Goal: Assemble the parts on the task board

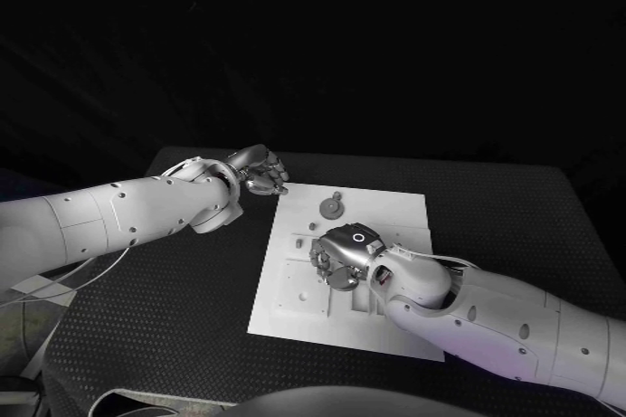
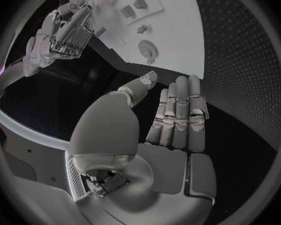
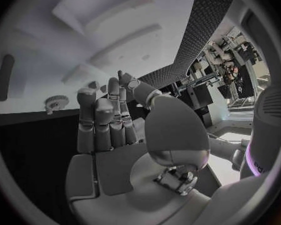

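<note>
We see: black table (image 1: 156, 326), textured top | white task board (image 1: 385, 209) lies flat on it, mid-table | bare black table surface all round the task board

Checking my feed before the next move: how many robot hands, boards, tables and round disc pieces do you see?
Robot hands: 2 (left robot hand, right robot hand)
White board: 1
Black table: 1
Round disc piece: 1
Total: 5
The smaller pieces on the board are not in this count.

White task board (image 1: 392, 209); black dotted table (image 1: 156, 299); silver left robot hand (image 1: 261, 171).
</note>
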`<state>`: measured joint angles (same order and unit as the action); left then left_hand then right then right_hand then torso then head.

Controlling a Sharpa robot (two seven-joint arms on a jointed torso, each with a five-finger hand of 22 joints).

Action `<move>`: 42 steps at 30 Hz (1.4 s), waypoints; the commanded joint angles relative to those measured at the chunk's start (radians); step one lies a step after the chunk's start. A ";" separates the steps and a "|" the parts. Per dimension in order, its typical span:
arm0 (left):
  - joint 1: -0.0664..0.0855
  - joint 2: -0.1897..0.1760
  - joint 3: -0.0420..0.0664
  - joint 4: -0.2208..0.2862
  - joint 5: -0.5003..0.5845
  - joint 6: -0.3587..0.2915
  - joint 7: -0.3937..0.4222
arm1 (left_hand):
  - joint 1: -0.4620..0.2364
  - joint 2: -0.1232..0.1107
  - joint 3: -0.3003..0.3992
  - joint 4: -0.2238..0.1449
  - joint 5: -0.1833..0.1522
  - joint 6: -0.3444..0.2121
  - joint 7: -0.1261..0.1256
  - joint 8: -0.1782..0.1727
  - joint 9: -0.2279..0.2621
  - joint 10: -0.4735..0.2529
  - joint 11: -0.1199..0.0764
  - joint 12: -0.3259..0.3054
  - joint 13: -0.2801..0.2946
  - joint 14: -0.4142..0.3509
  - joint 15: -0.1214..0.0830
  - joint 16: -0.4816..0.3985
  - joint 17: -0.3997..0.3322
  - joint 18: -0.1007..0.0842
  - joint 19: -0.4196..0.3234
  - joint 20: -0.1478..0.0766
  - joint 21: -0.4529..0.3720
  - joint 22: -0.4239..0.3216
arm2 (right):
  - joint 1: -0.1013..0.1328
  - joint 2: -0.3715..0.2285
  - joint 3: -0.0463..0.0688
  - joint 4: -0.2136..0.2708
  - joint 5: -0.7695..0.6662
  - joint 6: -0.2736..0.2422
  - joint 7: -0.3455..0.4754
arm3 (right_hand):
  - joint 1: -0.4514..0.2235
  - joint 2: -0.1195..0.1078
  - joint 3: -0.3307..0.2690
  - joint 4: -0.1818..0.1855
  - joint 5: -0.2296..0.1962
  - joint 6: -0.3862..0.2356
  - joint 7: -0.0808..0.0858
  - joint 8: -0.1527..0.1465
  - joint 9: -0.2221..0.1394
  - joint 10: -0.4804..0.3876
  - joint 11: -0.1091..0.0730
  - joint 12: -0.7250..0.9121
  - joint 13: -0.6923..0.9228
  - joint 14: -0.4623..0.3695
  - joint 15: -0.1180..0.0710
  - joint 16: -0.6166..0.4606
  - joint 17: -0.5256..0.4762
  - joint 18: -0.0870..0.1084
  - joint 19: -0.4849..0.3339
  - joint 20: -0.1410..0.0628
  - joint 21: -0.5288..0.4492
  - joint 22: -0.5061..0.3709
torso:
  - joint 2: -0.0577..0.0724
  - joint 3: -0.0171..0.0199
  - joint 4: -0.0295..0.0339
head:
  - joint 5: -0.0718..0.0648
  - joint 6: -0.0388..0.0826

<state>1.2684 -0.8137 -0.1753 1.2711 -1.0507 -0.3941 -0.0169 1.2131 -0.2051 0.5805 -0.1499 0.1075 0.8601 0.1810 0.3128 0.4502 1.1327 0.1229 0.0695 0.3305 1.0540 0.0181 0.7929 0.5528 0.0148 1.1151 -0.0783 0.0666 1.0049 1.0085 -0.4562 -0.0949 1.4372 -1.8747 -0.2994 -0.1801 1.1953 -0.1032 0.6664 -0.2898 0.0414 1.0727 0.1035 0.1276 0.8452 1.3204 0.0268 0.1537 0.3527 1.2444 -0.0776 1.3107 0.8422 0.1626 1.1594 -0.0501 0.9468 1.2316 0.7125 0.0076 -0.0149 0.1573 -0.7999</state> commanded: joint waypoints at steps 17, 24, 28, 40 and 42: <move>0.002 0.003 0.001 -0.001 -0.005 -0.006 0.002 | 0.004 -0.003 -0.002 0.003 0.005 -0.006 0.001 0.004 -0.001 -0.008 0.001 0.001 0.000 0.010 -0.001 -0.006 0.002 0.008 0.008 -0.003 0.004 -0.001 | -0.009 0.021 -0.023 -0.033 -0.005 0.029 0.007 | -0.006 0.000 0.009 0.000 0.005 0.004 0.004 0.006 0.002 0.005 0.000 0.000 0.002 0.002 -0.007 -0.005 0.002 0.099 -0.001 -0.006 0.003 -0.002 | 0.000 0.0003 0.0003 | 0.016 -0.006; 0.002 0.002 0.001 0.000 -0.005 -0.005 0.000 | 0.003 -0.003 -0.002 0.004 0.005 -0.006 0.001 0.004 -0.001 -0.008 0.001 0.001 0.000 0.010 -0.001 -0.007 0.003 0.008 0.008 -0.003 0.004 -0.001 | -0.010 0.021 -0.023 -0.037 -0.005 0.031 0.007 | -0.007 0.000 0.010 0.000 0.005 0.004 0.004 0.006 0.002 0.004 0.000 0.000 0.002 0.002 -0.007 -0.005 0.002 0.099 -0.001 -0.006 0.002 -0.002 | 0.000 0.0003 -0.0012 | 0.018 -0.007; 0.002 0.001 0.001 0.001 -0.005 -0.005 0.000 | 0.003 -0.003 -0.002 0.004 0.005 -0.006 0.001 0.004 -0.002 -0.009 0.001 0.001 0.000 0.010 -0.001 -0.007 0.003 0.008 0.008 -0.003 0.004 -0.001 | -0.010 0.020 -0.023 -0.039 -0.005 0.032 0.007 | -0.007 0.000 0.010 0.000 0.005 0.004 0.004 0.006 0.002 0.004 0.000 0.000 0.003 0.002 -0.007 -0.005 0.002 0.099 -0.001 -0.006 0.002 -0.002 | 0.000 0.0004 -0.0010 | 0.018 -0.006; 0.002 -0.002 0.001 0.001 -0.005 -0.006 -0.001 | 0.003 -0.004 -0.002 0.005 0.005 -0.006 0.001 0.004 -0.002 -0.008 0.001 0.001 0.000 0.010 -0.002 -0.008 0.004 0.008 0.008 -0.003 0.004 -0.002 | -0.010 0.013 -0.023 -0.029 0.000 0.031 0.008 | -0.008 0.000 0.010 0.000 0.005 0.003 0.004 0.005 0.003 0.004 0.000 0.000 0.003 0.002 -0.007 -0.006 0.002 0.099 -0.001 -0.006 0.002 -0.002 | 0.000 0.0005 -0.0011 | 0.019 -0.008; 0.002 -0.002 0.001 0.001 -0.006 -0.006 -0.002 | 0.003 -0.004 -0.002 0.005 0.005 -0.006 0.001 0.004 -0.002 -0.008 0.001 0.001 0.000 0.010 -0.002 -0.008 0.004 0.008 0.008 -0.003 0.004 -0.002 | -0.010 0.013 -0.023 -0.028 0.000 0.031 0.009 | -0.008 0.000 0.010 0.000 0.005 0.003 0.004 0.005 0.003 0.004 0.000 0.000 0.003 0.002 -0.007 -0.006 0.002 0.099 -0.001 -0.006 0.002 -0.002 | 0.000 0.0004 -0.0012 | 0.019 -0.009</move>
<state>1.2694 -0.8161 -0.1753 1.2696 -1.0522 -0.3941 -0.0209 1.2131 -0.2051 0.5805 -0.1499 0.1075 0.8609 0.1801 0.3127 0.4496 1.1307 0.1250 0.0695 0.3305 1.0576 0.0144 0.7892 0.5555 0.0148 1.1187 -0.0819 0.0666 1.0042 1.0016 -0.4422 -0.1162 1.4090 -1.8734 -0.2894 -0.1736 1.1953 -0.1032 0.6722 -0.2898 0.0414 1.0744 0.1052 0.1304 0.8478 1.3203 0.0268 0.1538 0.3557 1.2451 -0.0787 1.3107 0.8430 0.1625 1.1563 -0.0495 0.9468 1.2306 0.7122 0.0081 -0.0158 0.1757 -0.8081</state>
